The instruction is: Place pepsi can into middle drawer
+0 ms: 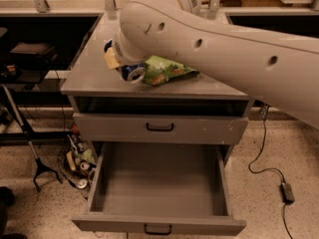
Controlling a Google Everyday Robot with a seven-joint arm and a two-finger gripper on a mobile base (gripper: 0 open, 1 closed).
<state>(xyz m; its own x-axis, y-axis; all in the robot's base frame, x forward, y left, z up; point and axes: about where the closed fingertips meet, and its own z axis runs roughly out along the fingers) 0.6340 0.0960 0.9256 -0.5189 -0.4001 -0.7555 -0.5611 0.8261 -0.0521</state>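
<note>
The pepsi can (pixel 133 72), blue with a silver end facing me, is held in my gripper above the grey cabinet top (pixel 89 78), touching a green bag. My gripper (pixel 112 58) sits just left of and above the can, mostly hidden behind the big white arm (pixel 209 39) that reaches in from the right. The middle drawer (pixel 159 183) is pulled wide open below, and its grey floor is bare. Its black handle (pixel 158 229) is at the bottom edge.
A green chip bag (pixel 164 69) lies right of the can. The upper drawer (pixel 159 128) is closed. A black stand (pixel 35 163) and small clutter (pixel 79 163) are on the floor at the left. A cable with an adapter (pixel 288 192) is on the right.
</note>
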